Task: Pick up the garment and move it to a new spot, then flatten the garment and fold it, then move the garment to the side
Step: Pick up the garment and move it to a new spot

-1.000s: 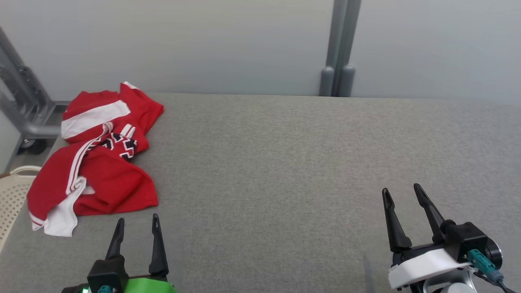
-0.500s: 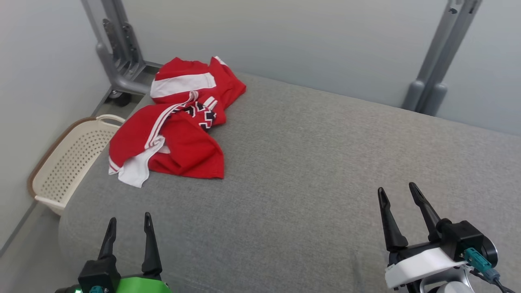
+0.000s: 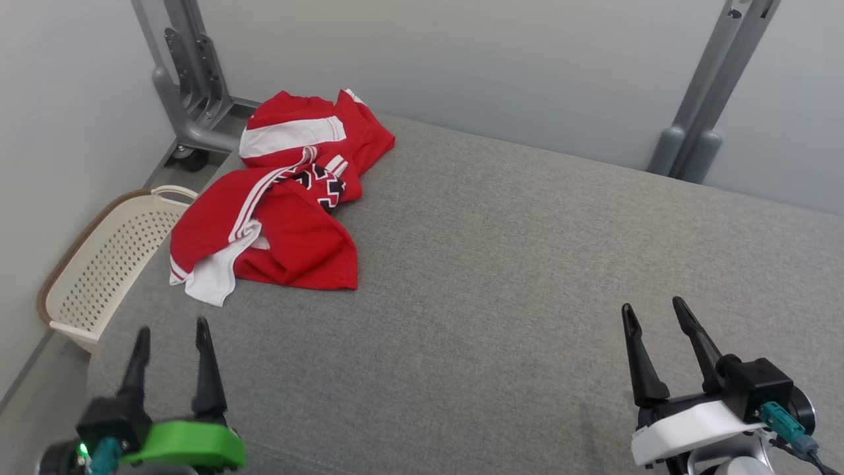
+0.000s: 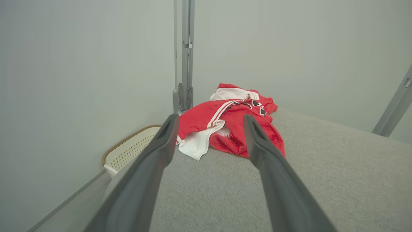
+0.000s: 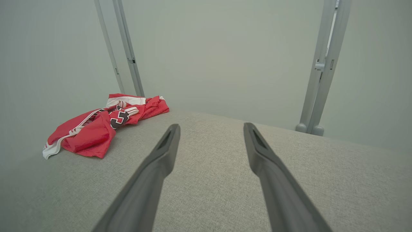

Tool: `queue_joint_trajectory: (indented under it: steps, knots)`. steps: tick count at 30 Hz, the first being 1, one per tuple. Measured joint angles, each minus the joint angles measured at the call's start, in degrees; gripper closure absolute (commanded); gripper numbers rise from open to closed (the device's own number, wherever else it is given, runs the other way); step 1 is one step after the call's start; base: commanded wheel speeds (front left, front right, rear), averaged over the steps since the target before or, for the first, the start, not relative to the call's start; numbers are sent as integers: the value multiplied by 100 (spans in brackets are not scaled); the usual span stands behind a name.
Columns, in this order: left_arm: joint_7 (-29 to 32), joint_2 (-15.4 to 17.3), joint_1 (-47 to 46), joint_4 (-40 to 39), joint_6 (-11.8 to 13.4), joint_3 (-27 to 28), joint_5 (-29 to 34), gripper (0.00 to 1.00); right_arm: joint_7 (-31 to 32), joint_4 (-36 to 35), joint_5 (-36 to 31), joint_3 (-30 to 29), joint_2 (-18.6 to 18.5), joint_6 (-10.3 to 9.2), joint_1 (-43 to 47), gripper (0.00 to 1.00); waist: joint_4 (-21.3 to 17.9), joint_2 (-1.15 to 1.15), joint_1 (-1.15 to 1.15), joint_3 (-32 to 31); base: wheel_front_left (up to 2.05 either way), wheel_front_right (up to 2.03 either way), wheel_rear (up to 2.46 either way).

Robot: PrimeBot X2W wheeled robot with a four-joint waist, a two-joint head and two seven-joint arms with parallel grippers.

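Head view, nearest first: bare grey cushioned surface [image 3: 501, 277] in front of the body, no cloth on it. Farther off, toward the far left corner: red-and-white garment [image 3: 290, 224], crumpled in a heap, one white hem near the left edge, close to a cream perforated basket [image 3: 99, 270] standing on the floor beside the surface. Judged from that: task barely begun. Not picked up, not moved to a new spot, not flattened, not folded, not set aside; all of it left to do, starting with a reach to the heap.

Then the tools. Left gripper [image 3: 171, 326] low at the near left, fingers spread wide, empty, touching nothing, short of the garment with grey surface between. Left wrist view: aimed straight at the heap, framed between the two fingers. Right gripper [image 3: 653, 303] low at the near right, likewise spread wide and empty, well apart from the garment, over bare surface.
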Motion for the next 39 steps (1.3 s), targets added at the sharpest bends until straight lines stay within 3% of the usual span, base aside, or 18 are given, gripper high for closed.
queue_joint_trajectory:
  steps: [6, 10, 14, 20, 29, 39]
  knots:
    - [772, 605, -1243, -189, -363, 87, -122, 0, -1, -10, 55, -71, 0, -1, 13, 0, -188, 0, 0, 52, 0, 0, 0]
    - [1553, 1085, -2336, 170, -795, 2, -205, 0, -1, -46, 46, -49, -1, -1, -28, 0, -267, 0, 0, 146, 0, 0, 0]
    - [2221, 1296, -3277, 727, -1055, -140, -491, 0, -1, -86, -20, -18, 0, 0, -191, 0, -359, 0, 0, 313, 0, 0, 0]
    - [2726, 1543, -4242, 1747, -1154, -235, -715, 0, -1, -105, -183, 14, 1, 0, -431, 0, -562, 0, 0, 673, 0, 0, 0]
    - [3187, 1855, -4788, 3132, -1205, -449, -847, 0, -1, -218, -483, -36, -1, 0, -747, 0, -939, 0, 1, 1334, 0, 0, 0]
    - [2950, 1881, -4983, 4113, -1196, -376, -1072, 0, 0, -445, -705, -115, -2, 0, -945, 0, -1297, 0, 1, 2074, 0, 0, 0]
